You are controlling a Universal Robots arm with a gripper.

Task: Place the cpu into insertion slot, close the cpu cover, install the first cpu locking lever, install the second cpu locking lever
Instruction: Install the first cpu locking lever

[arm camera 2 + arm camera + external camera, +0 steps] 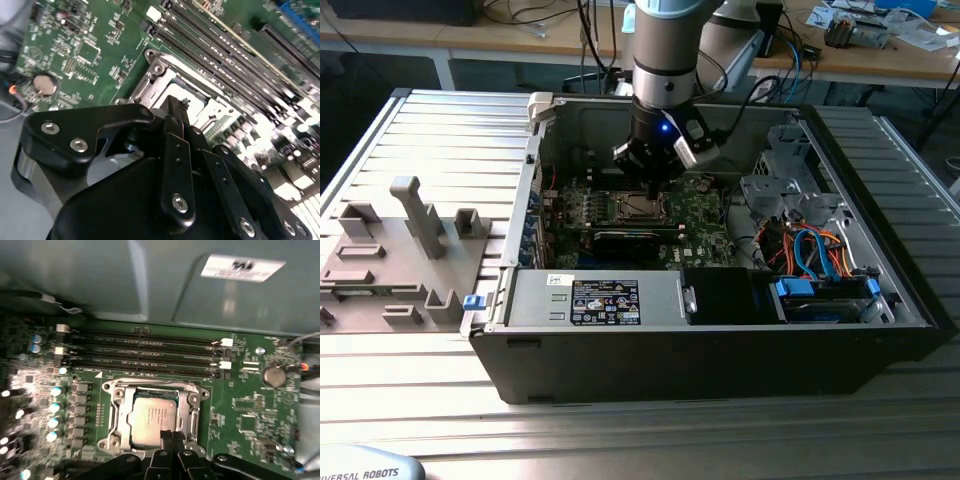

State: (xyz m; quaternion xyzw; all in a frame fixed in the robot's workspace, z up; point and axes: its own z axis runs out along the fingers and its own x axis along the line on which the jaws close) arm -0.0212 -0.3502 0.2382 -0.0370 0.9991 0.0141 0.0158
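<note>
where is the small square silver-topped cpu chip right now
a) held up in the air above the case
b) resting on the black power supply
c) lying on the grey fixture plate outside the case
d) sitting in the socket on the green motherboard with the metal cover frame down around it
d: in the first wrist view the small square silver-topped cpu chip sits in the socket on the green motherboard, showing through the window of the silver-grey metal cover frame lying flat around it.
</note>
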